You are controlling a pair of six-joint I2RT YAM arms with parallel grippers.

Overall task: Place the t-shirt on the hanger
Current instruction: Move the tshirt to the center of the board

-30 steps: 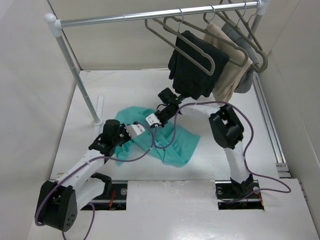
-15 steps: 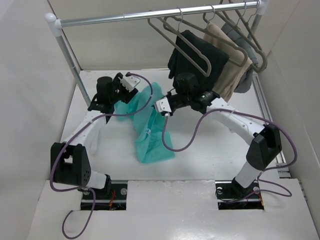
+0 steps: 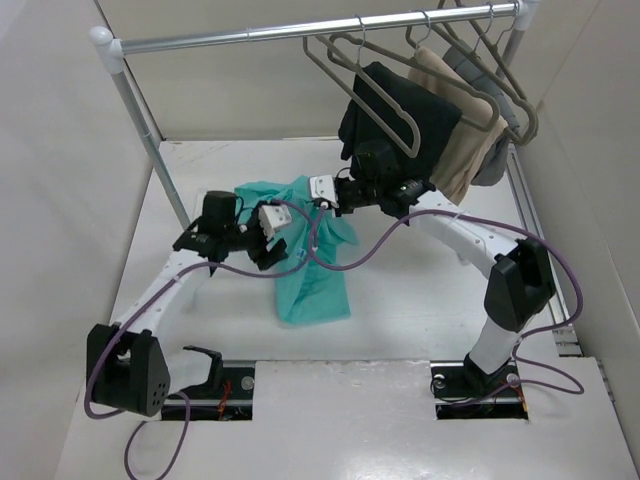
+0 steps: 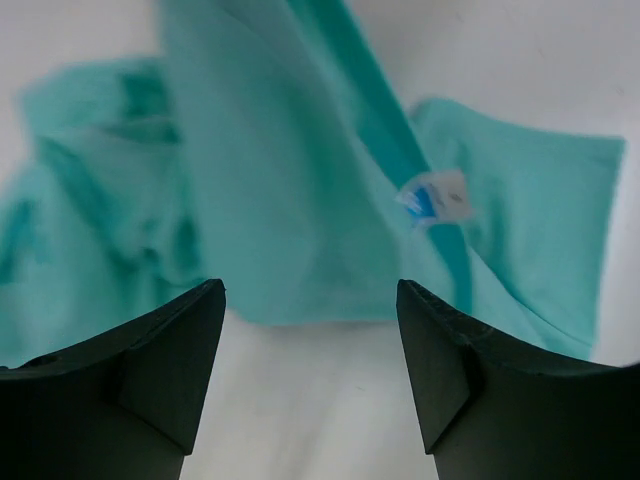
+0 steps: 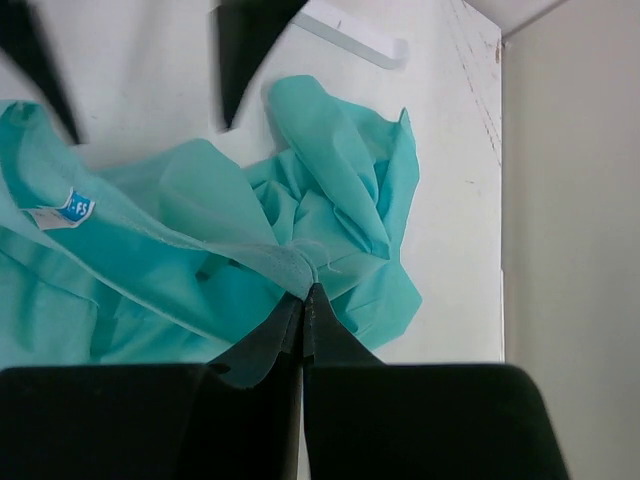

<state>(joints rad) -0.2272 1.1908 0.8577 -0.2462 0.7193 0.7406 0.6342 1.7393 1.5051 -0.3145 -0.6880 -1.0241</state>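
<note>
White tabletop [image 3: 420, 300] boxed in by pale walls, silver rail [image 3: 250, 35] across the back. We've got the soft teal cloth t-shirt [image 3: 310, 270] bunched mid-table with one end raised. The right gripper [image 5: 305, 288] is clamped tight on a pinched fold of it, nothing else in the grip. The left gripper [image 4: 310, 295] is spread wide and empty, hovering just beside the shirt, with the small white neck label [image 4: 437, 197] ahead of it and off to the right.

The shirt's long axis runs from the right gripper's pinch down toward the near edge, and the lower part lies on the table.

Key relation: the empty slim grey-taupe hanger with the thin silver wire hook [image 3: 335, 78] hangs on the rail above and behind the pinch. It is leftmost in the row, just beside the hanger carrying the black garment [image 3: 395, 110]. The right arm is clearly nearer to it.

We judge the neck opening needs finding and spreading before anything goes up, and the left gripper looks placed for that. We cannot tell which layer the right gripper has.
</note>
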